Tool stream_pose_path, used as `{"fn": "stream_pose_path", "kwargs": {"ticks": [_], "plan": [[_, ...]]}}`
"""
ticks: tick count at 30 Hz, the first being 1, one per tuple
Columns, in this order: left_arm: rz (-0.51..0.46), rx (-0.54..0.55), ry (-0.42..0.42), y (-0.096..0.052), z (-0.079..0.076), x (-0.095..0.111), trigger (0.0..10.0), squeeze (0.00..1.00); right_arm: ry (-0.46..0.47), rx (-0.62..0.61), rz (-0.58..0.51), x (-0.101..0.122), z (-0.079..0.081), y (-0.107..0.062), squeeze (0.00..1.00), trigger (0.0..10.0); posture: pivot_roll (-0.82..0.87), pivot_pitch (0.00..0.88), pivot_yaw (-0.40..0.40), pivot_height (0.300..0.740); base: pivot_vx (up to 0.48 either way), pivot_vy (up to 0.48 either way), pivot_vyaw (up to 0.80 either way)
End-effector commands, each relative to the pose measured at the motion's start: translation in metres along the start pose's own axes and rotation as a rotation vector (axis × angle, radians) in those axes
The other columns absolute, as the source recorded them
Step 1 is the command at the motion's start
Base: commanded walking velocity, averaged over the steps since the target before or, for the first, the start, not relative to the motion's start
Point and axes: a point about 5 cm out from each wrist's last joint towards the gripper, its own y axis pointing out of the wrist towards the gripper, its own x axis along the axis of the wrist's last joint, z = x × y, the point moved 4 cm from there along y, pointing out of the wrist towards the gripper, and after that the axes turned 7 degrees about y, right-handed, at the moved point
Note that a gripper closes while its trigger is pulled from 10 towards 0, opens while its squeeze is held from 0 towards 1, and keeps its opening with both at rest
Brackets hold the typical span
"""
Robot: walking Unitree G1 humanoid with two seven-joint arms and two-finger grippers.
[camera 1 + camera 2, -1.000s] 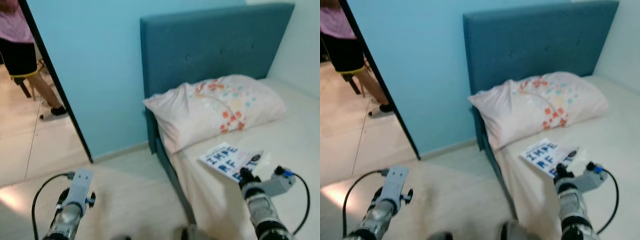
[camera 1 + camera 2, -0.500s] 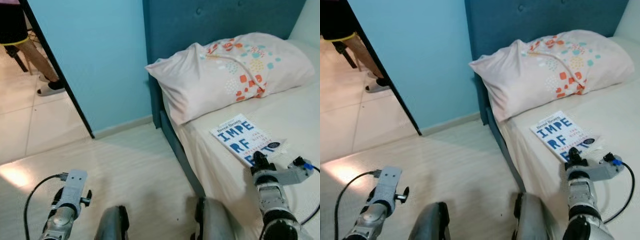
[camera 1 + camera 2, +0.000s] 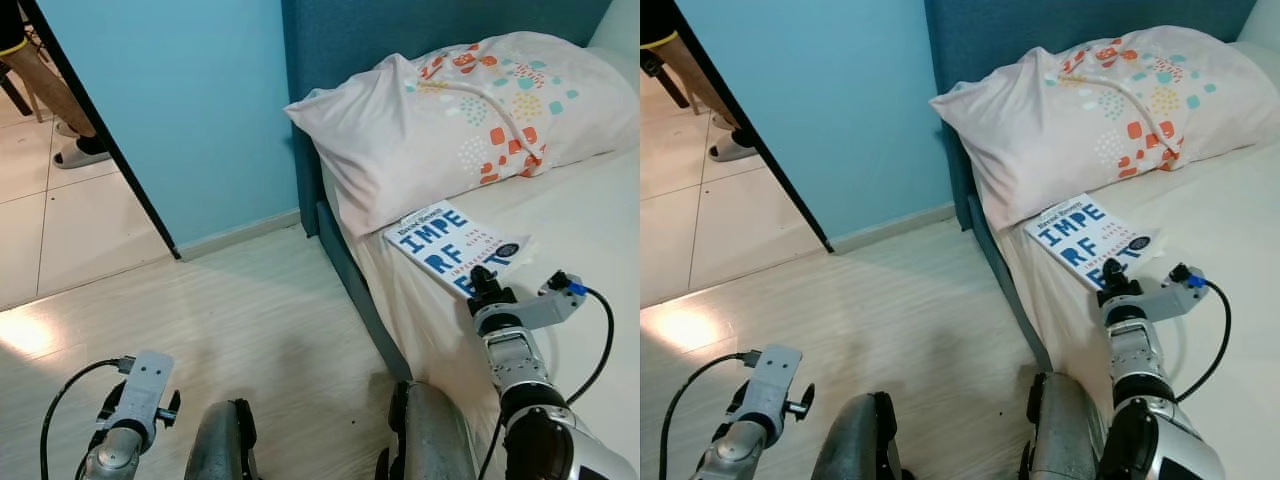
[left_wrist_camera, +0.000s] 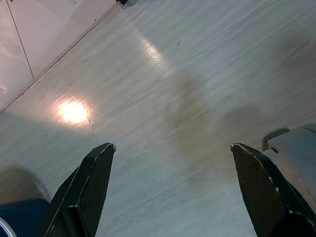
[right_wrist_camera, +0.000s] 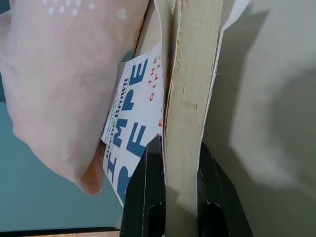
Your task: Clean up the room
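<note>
A wide stretch of pale wood floor (image 3: 270, 330) lies open on the robot's left, running to a blue wall (image 3: 190, 100) and a dark door frame (image 3: 100, 140), beyond which a person's leg and sandal (image 3: 75, 152) stand on tile. The bed (image 3: 590, 230), with its teal headboard (image 3: 350, 30), fills the right side, its near edge dropping just beside the robot's knees. A pink patterned pillow (image 3: 470, 110) lies against the headboard, its front just touching the book (image 3: 448, 246). The book lies near the bed's edge (long axis slanting from pillow toward the robot). The right tool (image 5: 173, 163) is clamped on the book's page edge. The left tool (image 4: 173, 163) hangs spread wide over bare floor.
</note>
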Motion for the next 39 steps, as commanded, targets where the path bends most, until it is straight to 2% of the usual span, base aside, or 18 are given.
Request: {"fn": "stream_pose_path", "kwargs": {"ticks": [1, 9, 19, 22, 27, 29, 32, 39], "plan": [[0.047, -0.030, 0.026, -0.009, -0.006, -0.018, 10.0, 0.00, -0.024, -0.067, 0.062, -0.019, -0.012, -0.006, 0.00, 10.0, 0.12, 0.309, 0.039, 0.555, 0.000, 0.000, 0.00], [0.040, -0.066, 0.029, -0.011, -0.018, -0.018, 10.0, 0.00, 0.001, -0.121, -0.014, -0.010, -0.020, -0.008, 0.00, 10.0, 0.11, 0.293, 0.029, 0.555, 0.000, 0.000, 0.00], [0.041, -0.083, 0.031, -0.012, -0.026, -0.018, 10.0, 0.00, -0.007, -0.168, -0.028, -0.013, -0.030, -0.014, 0.00, 10.0, 0.11, 0.275, 0.022, 0.555, 0.000, 0.000, 0.00], [0.045, -0.086, 0.030, -0.012, -0.028, -0.018, 10.0, 0.00, -0.010, -0.184, -0.049, -0.006, -0.034, -0.015, 0.00, 10.0, 0.11, 0.265, 0.019, 0.555, 0.000, 0.000, 0.00], [0.050, -0.094, 0.030, -0.012, -0.031, -0.019, 10.0, 0.00, -0.024, -0.215, -0.090, 0.009, -0.043, -0.019, 0.00, 10.0, 0.10, 0.253, 0.014, 0.555, 0.000, 0.000, 0.00], [0.059, -0.109, 0.034, -0.014, -0.035, -0.021, 10.0, 0.00, -0.036, -0.241, -0.112, 0.018, -0.054, -0.025, 0.00, 10.0, 0.08, 0.239, 0.014, 0.555, 0.000, 0.000, 0.00], [0.074, -0.125, 0.045, -0.016, -0.039, -0.026, 10.0, 0.00, -0.048, -0.252, -0.119, 0.021, -0.062, -0.032, 0.00, 10.0, 0.07, 0.232, 0.013, 0.555, 0.000, 0.000, 0.00], [0.093, -0.133, 0.050, -0.018, -0.042, -0.030, 10.0, 0.00, -0.055, -0.264, -0.127, 0.022, -0.071, -0.040, 0.00, 10.0, 0.06, 0.217, 0.012, 0.555, 0.000, 0.000, 0.00]]}}
